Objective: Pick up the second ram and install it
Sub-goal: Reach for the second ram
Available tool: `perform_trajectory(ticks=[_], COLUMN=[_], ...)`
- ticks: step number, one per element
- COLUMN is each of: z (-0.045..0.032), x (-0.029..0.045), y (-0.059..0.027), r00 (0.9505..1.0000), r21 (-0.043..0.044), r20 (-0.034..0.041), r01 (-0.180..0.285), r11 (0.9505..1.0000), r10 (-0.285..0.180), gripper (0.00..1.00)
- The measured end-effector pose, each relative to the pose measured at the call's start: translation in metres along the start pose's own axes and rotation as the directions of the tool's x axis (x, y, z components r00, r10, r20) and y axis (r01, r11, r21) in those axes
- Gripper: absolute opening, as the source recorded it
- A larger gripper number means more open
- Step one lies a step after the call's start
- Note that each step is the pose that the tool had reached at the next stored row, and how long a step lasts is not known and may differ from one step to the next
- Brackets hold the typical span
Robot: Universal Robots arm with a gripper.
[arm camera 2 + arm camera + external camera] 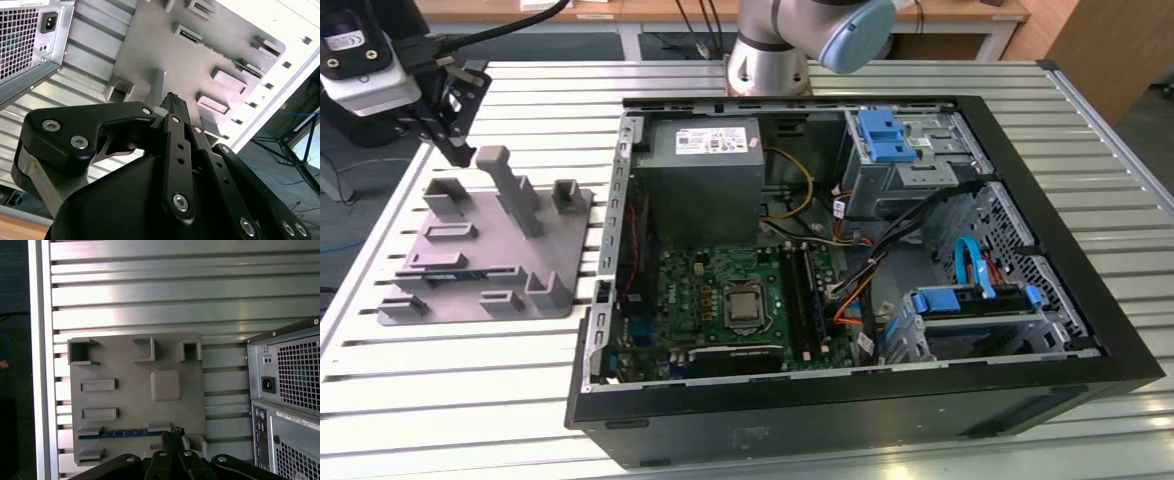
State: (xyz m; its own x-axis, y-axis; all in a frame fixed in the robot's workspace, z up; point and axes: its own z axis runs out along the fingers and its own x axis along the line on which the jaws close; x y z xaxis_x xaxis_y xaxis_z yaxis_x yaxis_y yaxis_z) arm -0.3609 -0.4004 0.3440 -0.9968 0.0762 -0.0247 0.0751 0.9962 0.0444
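Observation:
The second ram (125, 432) is a thin blue stick standing on edge between two low blocks of the grey holder plate (137, 405). In the exterior view the ram (458, 272) sits near the plate's (480, 290) front end. In the second wrist view it is a dark sliver (222, 52). My gripper (458, 155) hangs above the plate's far end, clear of the ram. Its black fingers are shut with nothing between them in both wrist views (173, 100) (173, 432).
An open computer case (854, 400) lies to the exterior view's right of the plate. Inside are the green motherboard (700, 290) with long black slots (801, 290), a power supply (707, 170) and blue drive brackets (881, 135). A tall grey post (507, 190) rises from the plate.

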Motion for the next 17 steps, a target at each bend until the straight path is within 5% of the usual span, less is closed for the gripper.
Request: perform_trajectory(ticks=[17], z=[0.0078], x=[0.0061], y=[-0.002], r00=[1.0], r21=[0.0001], r20=[-0.0002], r01=[0.0], r11=[1.0], r10=[0.0], gripper=[0.1])
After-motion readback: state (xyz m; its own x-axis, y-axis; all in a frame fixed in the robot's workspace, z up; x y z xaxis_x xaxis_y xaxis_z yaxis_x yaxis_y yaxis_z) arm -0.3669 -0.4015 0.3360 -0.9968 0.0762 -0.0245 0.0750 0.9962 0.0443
